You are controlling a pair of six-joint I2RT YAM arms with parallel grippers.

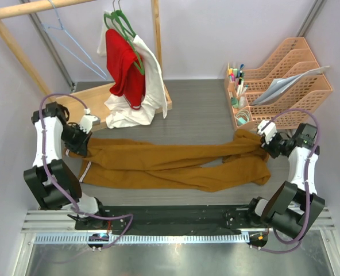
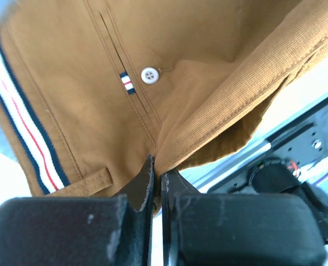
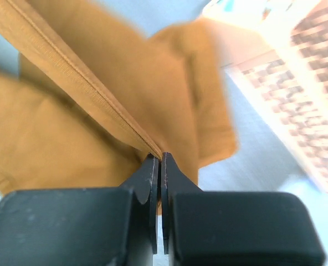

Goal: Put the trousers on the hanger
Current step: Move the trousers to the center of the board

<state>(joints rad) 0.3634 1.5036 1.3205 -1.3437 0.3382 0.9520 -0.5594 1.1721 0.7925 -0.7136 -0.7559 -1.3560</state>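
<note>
Grey tabletop [image 1: 199, 109] carries the trousers [image 1: 170, 164] stretched from 9 to 3 o'clock, left gripper [image 2: 157, 174] clamped on the waistband [image 2: 230, 105], right gripper [image 3: 158, 163] clamped on a leg end; soft, limp and fairly heavy, they probably handle best by these edges.

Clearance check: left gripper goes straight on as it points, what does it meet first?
The trousers: the left gripper is shut on a fold of them, and their pocket panel with the white button lies straight ahead. Depth beyond the cloth is unclear.
</note>
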